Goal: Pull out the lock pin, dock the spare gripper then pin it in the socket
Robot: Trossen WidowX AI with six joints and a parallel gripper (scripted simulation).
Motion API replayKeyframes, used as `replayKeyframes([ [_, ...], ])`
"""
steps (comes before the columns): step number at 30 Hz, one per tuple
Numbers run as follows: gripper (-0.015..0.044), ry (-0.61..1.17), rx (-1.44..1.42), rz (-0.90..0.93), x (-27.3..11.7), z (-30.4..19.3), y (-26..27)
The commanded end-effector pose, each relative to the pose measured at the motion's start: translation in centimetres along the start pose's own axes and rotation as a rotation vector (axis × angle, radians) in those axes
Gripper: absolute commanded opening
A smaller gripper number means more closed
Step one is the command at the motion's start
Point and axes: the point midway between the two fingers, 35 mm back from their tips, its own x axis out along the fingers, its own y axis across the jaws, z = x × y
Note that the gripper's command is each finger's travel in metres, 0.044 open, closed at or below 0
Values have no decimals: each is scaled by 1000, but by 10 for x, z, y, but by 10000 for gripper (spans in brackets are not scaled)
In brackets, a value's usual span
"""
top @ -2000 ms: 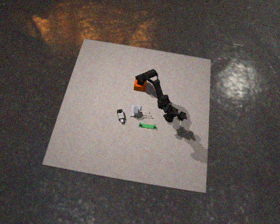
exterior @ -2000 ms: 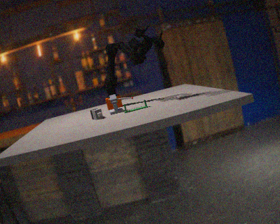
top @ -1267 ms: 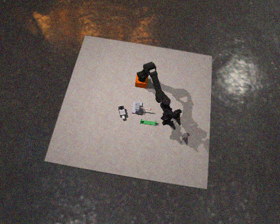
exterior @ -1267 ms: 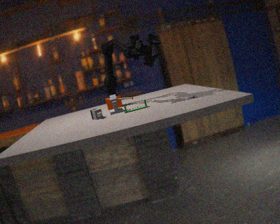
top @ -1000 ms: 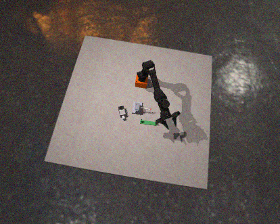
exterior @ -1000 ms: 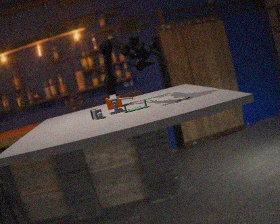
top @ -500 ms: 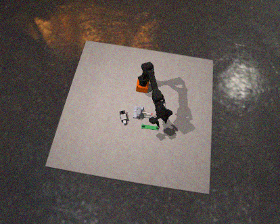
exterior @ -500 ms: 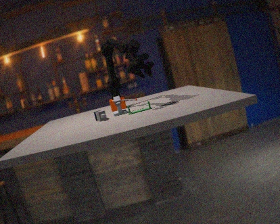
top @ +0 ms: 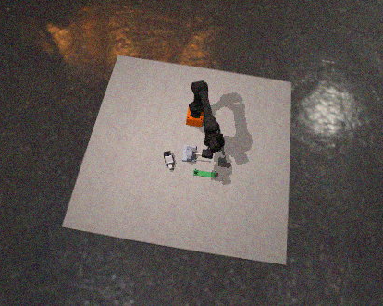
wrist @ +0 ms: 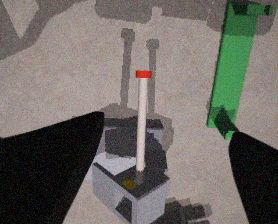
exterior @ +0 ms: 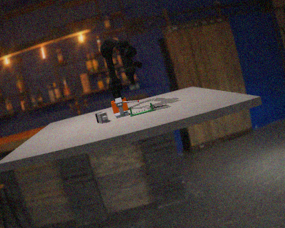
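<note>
The grey mount stands on the table with its socket. The white lock pin sticks out of the socket, its red head at the free end. My gripper is open and empty, above the table near the mount. In the wrist view the pin lies between the two widely spaced black fingers, not touched by either. The spare gripper, pale and black, lies apart from the mount, on its left side in the top and exterior views.
A green holder with raised ends lies near the mount, in front of it in the top view. An orange block is at the arm's base, behind the mount. The arm's shadows fall across the table.
</note>
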Motion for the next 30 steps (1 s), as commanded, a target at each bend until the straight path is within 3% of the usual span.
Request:
replayKeyframes([
  [1,300,34,-90,47,-3,-9,11],
  [7,300,34,-90,47,3,-10,11],
  [14,300,35,-90,47,64,-21,13],
  [30,300,35,-90,47,86,-19,13],
])
